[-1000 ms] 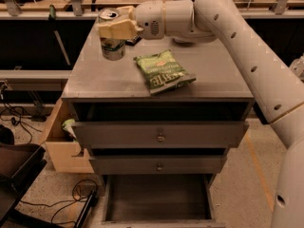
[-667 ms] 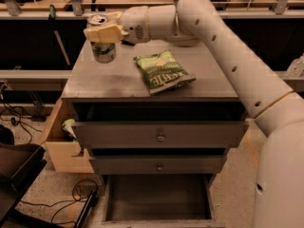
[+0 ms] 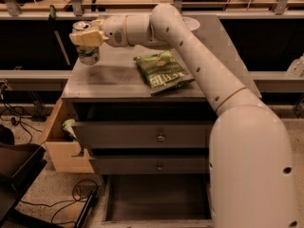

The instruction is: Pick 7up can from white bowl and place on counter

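Observation:
My gripper [image 3: 88, 38] is shut on the 7up can [image 3: 89, 55], a silver-and-green can with a silver top. It holds the can upright, lifted above the far-left part of the grey counter [image 3: 109, 82], close to its left edge. The arm reaches in from the right across the counter's back. A pale rounded edge [image 3: 192, 23] shows behind the arm at the back right of the counter; it may be the white bowl, mostly hidden.
A flat green chip bag [image 3: 164, 72] lies mid-counter, right of the can. Below are closed grey drawers [image 3: 160, 137], an open bottom drawer [image 3: 156, 198] and a wooden drawer [image 3: 61, 148] pulled out on the left. Cables and a dark chair [image 3: 16, 172] sit lower left.
The gripper has carried the can leftward, from over the counter's back left toward its far-left edge. The chip bag has not moved.

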`<state>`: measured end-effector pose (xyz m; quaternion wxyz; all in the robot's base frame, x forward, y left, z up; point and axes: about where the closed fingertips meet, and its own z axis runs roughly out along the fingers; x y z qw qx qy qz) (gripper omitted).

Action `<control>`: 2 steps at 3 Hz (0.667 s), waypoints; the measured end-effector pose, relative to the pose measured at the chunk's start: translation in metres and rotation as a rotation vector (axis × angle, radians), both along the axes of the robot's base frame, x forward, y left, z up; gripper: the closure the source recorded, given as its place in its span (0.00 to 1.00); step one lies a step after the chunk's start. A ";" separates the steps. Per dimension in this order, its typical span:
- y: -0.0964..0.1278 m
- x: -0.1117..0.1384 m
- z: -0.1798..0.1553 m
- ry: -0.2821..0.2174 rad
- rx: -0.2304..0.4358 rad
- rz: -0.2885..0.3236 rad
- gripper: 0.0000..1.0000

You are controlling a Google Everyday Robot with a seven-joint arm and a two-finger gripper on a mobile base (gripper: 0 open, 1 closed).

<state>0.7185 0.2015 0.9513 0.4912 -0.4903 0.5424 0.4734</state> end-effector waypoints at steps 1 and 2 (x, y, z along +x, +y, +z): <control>0.003 0.015 -0.018 -0.021 -0.021 -0.028 1.00; -0.011 0.022 -0.032 -0.048 -0.085 -0.048 0.84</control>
